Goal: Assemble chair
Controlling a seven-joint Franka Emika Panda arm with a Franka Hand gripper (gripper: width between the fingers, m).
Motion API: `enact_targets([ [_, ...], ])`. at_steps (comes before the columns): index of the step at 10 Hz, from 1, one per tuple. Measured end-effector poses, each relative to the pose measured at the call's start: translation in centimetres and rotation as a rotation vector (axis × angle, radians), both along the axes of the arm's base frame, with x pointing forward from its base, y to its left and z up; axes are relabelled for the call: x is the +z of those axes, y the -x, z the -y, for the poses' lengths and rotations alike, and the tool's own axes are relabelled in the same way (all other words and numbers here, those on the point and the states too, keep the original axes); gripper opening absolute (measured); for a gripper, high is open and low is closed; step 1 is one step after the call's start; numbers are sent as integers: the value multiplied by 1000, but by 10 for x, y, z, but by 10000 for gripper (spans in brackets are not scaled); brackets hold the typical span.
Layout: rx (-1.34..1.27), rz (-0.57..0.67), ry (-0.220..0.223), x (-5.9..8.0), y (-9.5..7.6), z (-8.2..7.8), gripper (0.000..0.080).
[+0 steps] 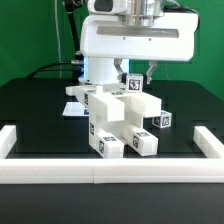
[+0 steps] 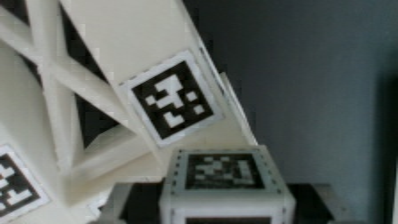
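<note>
The chair (image 1: pixel 118 118) stands partly built in the middle of the black table, a cluster of chunky white blocks with black-and-white tags. My gripper (image 1: pixel 135 76) hangs over its back top and is shut on a small white tagged chair part (image 1: pixel 133 85). In the wrist view this part (image 2: pixel 221 172) sits between the dark fingers (image 2: pixel 135 203), with the gripper (image 2: pixel 222 205) closed on its sides. A slanted white chair part with a tag (image 2: pixel 173 102) lies just beyond it. Whether the held part touches the assembly cannot be told.
A long white border rail (image 1: pixel 110 171) runs along the table's front, with side rails running back from its ends at the exterior view's left (image 1: pixel 8 140) and right (image 1: pixel 206 141). A flat white piece (image 1: pixel 74 100) lies behind the chair at the exterior view's left. The robot's white base (image 1: pixel 135 42) stands behind.
</note>
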State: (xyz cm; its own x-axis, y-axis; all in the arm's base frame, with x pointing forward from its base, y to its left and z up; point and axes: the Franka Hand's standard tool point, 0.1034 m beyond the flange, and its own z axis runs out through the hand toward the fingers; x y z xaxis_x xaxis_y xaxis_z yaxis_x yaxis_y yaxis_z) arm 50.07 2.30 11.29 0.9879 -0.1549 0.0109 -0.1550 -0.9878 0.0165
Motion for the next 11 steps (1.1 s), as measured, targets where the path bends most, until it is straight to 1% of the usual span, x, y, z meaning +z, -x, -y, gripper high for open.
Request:
enact_targets([
  [8, -505, 5, -22, -1, 0, -4, 288],
  [9, -534, 5, -23, -1, 0, -4, 288],
  [11, -685, 3, -34, -1, 0, -6, 288],
])
